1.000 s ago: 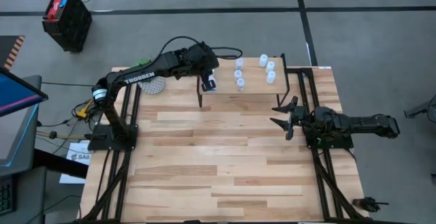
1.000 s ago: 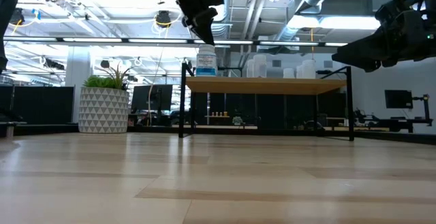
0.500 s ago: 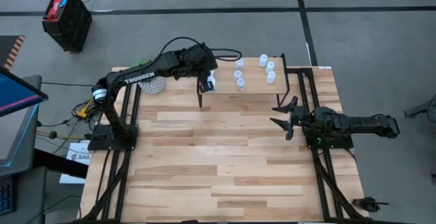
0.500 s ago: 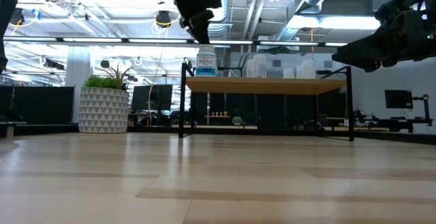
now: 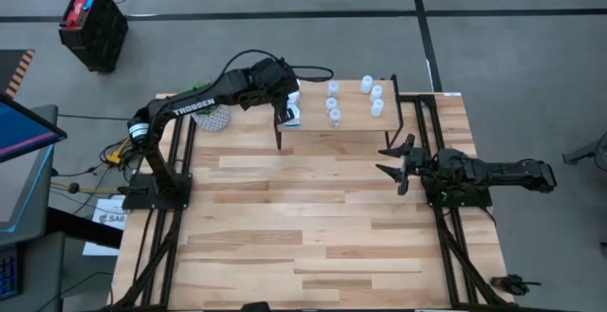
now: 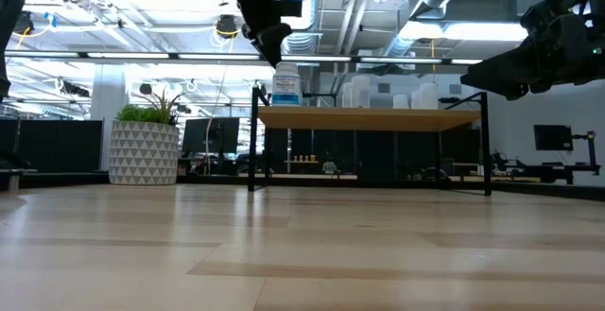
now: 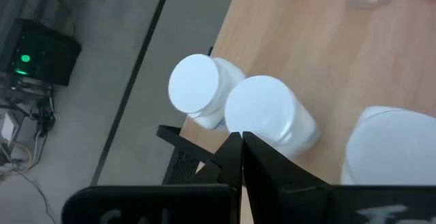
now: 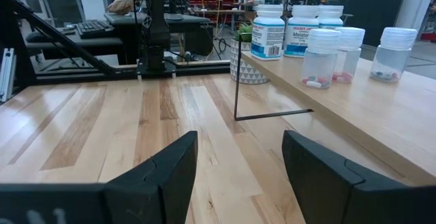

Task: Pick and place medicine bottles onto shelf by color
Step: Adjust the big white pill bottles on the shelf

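Over the shelf's (image 5: 353, 132) far-left corner, left gripper (image 5: 281, 112), fingers together and empty, is still right by the white bottles (image 7: 262, 118) standing there; right gripper (image 5: 398, 167) waits spread apart near the shelf's right end.

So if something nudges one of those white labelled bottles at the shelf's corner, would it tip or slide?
The white bottle looks squat and rigid with a flat base, so it would probably slide before tipping. It stands near the edge of the shelf, so a push outward could drop it. On its side, the round body would likely roll.
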Available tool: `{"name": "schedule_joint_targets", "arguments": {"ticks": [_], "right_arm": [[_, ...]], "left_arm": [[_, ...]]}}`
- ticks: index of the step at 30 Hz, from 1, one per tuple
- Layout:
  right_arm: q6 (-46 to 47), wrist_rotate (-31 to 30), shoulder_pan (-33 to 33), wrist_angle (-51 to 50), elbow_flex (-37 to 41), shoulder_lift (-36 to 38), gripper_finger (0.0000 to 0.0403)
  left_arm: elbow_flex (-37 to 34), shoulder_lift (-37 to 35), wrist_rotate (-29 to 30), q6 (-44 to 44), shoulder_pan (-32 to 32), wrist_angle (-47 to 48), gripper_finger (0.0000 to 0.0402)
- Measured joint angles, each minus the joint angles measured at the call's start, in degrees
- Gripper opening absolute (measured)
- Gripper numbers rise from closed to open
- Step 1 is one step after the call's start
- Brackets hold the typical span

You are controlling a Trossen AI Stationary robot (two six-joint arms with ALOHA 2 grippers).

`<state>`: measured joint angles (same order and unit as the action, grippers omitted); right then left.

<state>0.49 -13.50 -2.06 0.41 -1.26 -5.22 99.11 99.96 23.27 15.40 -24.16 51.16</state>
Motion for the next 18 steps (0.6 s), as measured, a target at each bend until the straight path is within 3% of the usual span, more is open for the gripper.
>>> {"name": "schedule_joint_targets", "arguments": {"ticks": [7,13,18], "right_arm": [[-0.02,0.0,0.0,0.0,0.0,0.0,0.0238],[-0.02,0.0,0.01,0.0,0.0,-0.02,0.0238],[-0.02,0.0,0.01,0.02,-0.02,0.0,0.0238]], "left_arm": [[-0.02,0.0,-0.37,0.0,0.05,-0.29,0.0],[-0.02,0.0,-6.8,1.39,0.46,-3.48,0.0],[-0.02,0.4,-7.48,1.33,0.47,-3.04,0.0]]}}
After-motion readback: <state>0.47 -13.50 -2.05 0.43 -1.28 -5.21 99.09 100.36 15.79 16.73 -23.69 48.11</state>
